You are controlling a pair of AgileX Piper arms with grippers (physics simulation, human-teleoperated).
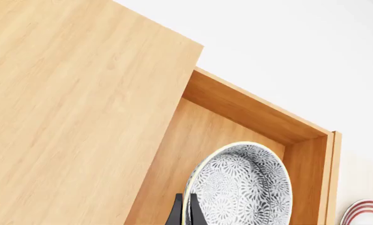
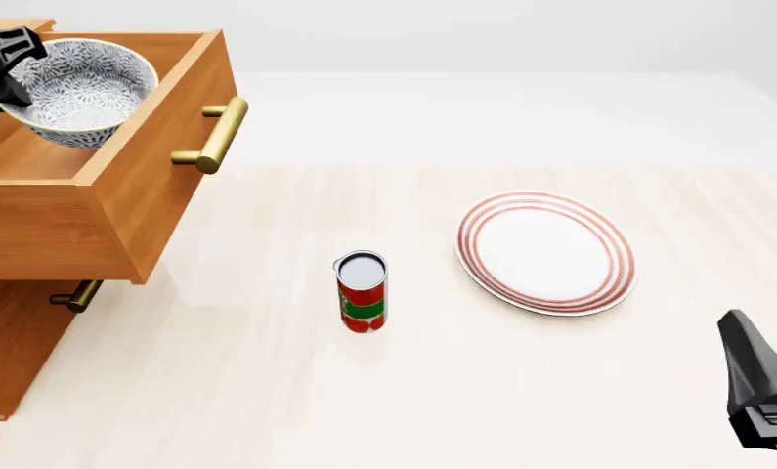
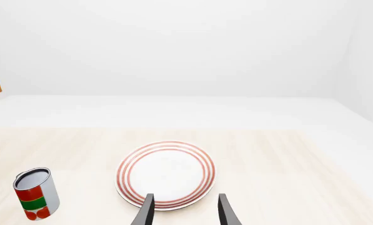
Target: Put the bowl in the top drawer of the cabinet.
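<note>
**Bowl held over the open top drawer**

The top drawer (image 2: 114,210) of the cabinet (image 2: 10,342) stands pulled well out toward the table, its brass bar handle (image 2: 216,137) jutting from the front panel. Above its open box hangs the bowl (image 2: 82,93), the grey-speckled one, tilted so its mouth faces partly toward the front camera. The left gripper (image 2: 0,68) has it by the rim on the cabinet side — in the left wrist view the two dark fingers (image 1: 177,213) are pinched on the bowl's edge, one on each side of the wall. Whether the bowl's base touches the drawer floor I cannot tell; from the front it looks to sit just above or against the inner wood.

Below the drawer, the lower drawer's handle (image 2: 75,293) peeks out, that drawer closed.

Out on the pale table (image 2: 362,410), a red and green can (image 2: 362,291) stands upright with its open top showing, well apart from the cabinet. Beside it, farther right, lies the flat white plate (image 2: 546,252) with red rings.

The right gripper (image 3: 185,211) waits near the table's right side, its fingers spread apart and holding nothing — the wrist camera looks between them straight at the plate.
</note>
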